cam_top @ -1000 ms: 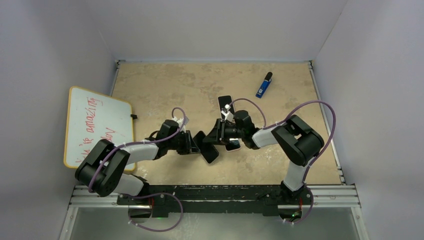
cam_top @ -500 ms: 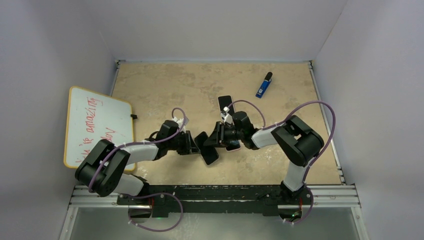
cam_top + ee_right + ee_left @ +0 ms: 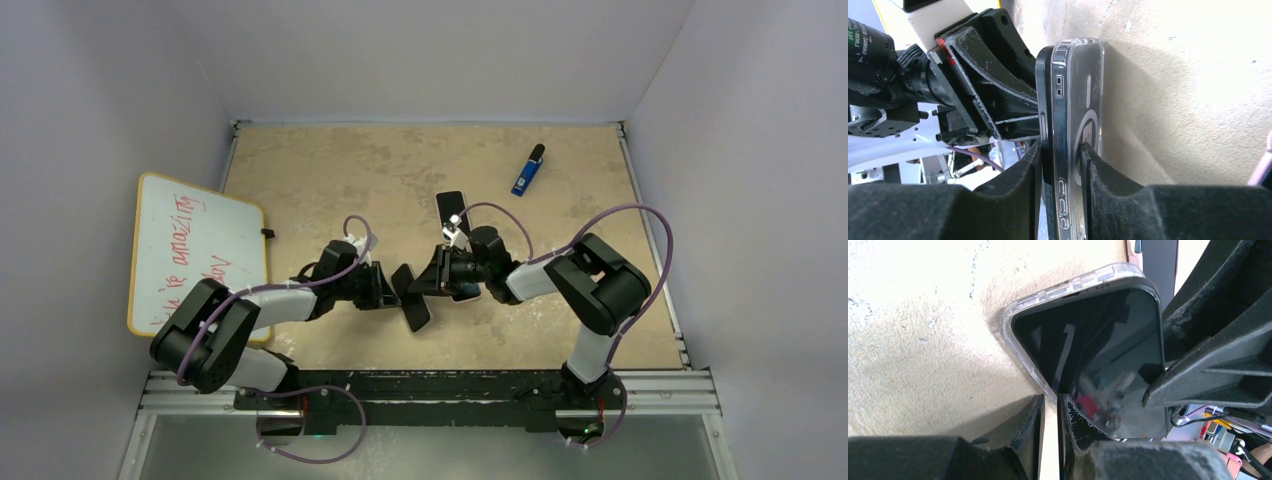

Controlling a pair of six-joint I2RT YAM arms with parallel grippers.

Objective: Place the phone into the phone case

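A black phone [image 3: 412, 297] sits in a clear case and is held on edge, tilted, above the table's middle between both grippers. My left gripper [image 3: 388, 290] is shut on its left edge. In the left wrist view the dark screen [image 3: 1098, 350] fills the clear case rim [image 3: 1068, 287], and the left gripper [image 3: 1050, 402] pinches the rim. My right gripper [image 3: 438, 280] is shut across phone and case. In the right wrist view the phone's dark side [image 3: 1045, 100] lies against the clear case [image 3: 1083, 85], with the right gripper [image 3: 1060, 150] clamping both.
A dark flat slab [image 3: 451, 206] lies on the table behind the right gripper. A blue and black marker [image 3: 527, 170] lies at the back right. A whiteboard with red writing [image 3: 195, 250] leans at the left edge. White walls enclose the table.
The right gripper and the cased phone have shifted slightly. The left grip is unchanged, and the right gripper has closed further.
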